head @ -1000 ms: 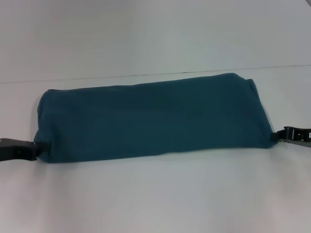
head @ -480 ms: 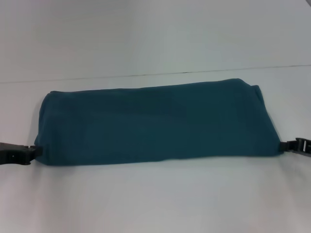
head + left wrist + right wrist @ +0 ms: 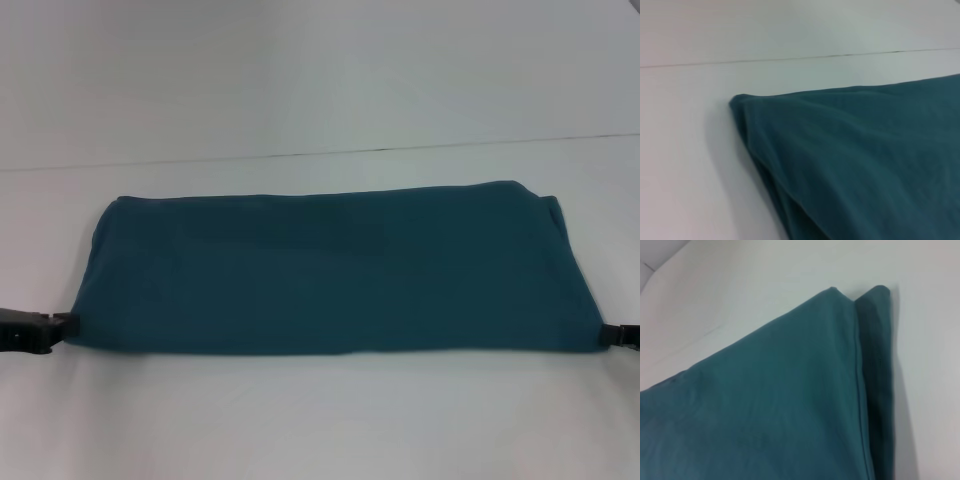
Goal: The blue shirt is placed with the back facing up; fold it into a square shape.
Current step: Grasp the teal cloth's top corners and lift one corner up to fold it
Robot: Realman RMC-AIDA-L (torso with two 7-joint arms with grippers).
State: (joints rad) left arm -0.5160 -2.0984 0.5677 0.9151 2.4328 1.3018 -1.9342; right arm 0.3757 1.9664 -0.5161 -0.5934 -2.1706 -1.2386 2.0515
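1. The blue shirt (image 3: pixel 330 270) lies as a long folded band across the middle of the white tabletop (image 3: pixel 320 90), plain side up, so its ends can be brought together.
2. The left tool (image 3: pixel 62 325) touches the band's near left corner; whether it grips, I cannot tell.
3. The right tool (image 3: pixel 612 337) touches the near right corner, its grip equally unclear.

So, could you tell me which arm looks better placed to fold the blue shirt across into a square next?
Probably either: the left gripper sits at the blue shirt's near-left corner, the right gripper at its near-right corner. More of the left one is visible, so I'd lean left, tentatively.
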